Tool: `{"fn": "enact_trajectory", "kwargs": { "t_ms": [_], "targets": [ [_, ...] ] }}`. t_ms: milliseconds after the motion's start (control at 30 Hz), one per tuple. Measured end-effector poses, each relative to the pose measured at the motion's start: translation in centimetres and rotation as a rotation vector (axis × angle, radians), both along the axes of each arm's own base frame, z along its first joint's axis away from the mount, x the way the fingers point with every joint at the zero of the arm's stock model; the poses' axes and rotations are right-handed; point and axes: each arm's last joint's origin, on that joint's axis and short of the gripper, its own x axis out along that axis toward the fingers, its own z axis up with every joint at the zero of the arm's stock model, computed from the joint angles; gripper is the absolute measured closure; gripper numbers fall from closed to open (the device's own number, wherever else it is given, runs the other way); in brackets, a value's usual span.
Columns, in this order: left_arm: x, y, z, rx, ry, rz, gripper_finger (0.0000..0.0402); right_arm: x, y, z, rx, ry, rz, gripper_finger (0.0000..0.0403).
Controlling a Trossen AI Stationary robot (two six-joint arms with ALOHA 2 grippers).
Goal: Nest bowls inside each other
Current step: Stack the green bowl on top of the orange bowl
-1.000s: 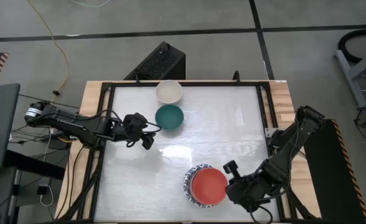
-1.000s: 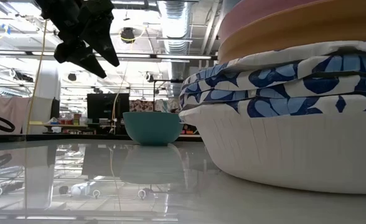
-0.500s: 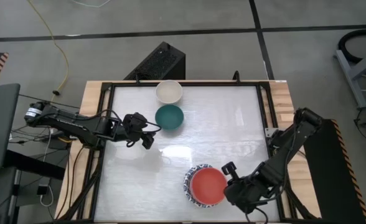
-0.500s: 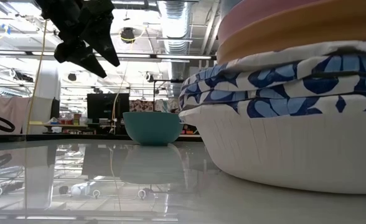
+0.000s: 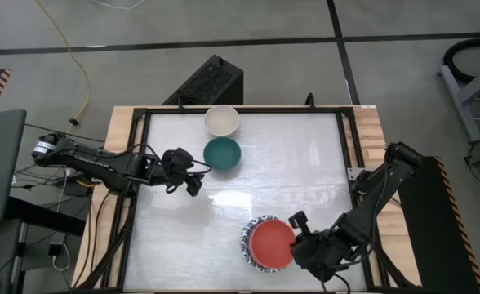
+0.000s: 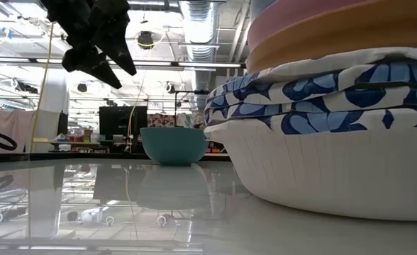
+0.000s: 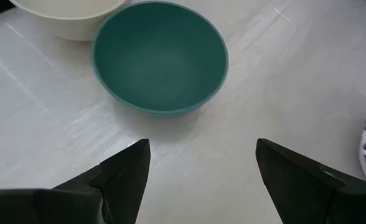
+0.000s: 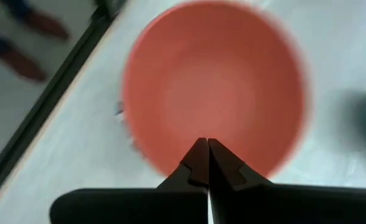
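Most of your nesting looks done: a stack topped by the red bowl [image 5: 272,242] sits by the table's [image 5: 305,163] near edge, with patterned bowls [image 6: 322,99] lower down in it. Two remain loose near the far edge, the green bowl [image 5: 222,153] and, touching it, the cream bowl [image 5: 221,120]. Your left gripper [image 5: 193,178] hangs partly open just beside the green bowl; nothing blocks it. Your right gripper [image 5: 299,233], pinched shut and empty, is at the stack's rim, near the table's right-hand frame rail [image 5: 348,147].

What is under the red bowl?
The red bowl tops a stack: a blue-and-white patterned rim peeks out below. The low view shows more bowls nested there; their insides are covered.
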Motion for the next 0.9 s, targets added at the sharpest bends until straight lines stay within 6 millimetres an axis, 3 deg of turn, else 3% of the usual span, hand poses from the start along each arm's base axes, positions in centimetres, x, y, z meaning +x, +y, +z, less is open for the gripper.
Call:
{"fn": "enact_trajectory", "kwargs": {
  "t_ms": [133,467,733,800,900],
  "targets": [
    [0.1,-0.1,0.1,-0.016,-0.004,-0.042,0.012,0.3,-1.7,1.9,-0.008,-0.11,-0.105,0.0391],
    [0.4,-0.1,0.3,0.058,-0.007,-0.104,0.012,2.4,-8.6,4.6,0.111,-0.191,-0.414,0.0386],
    [0.7,-0.1,0.7,0.098,-0.043,-0.113,0.012,5.7,-16.7,5.2,0.17,-0.254,-0.725,0.0382],
    [0.7,-0.1,0.7,0.088,-0.049,-0.102,0.012,6.8,-18.4,4.9,0.18,-0.25,-0.731,0.0376],
    [0.7,-0.1,0.7,0.076,-0.052,-0.092,0.012,8.4,-20.3,4.3,0.132,-0.213,-0.563,0.0359]
  ]
}}
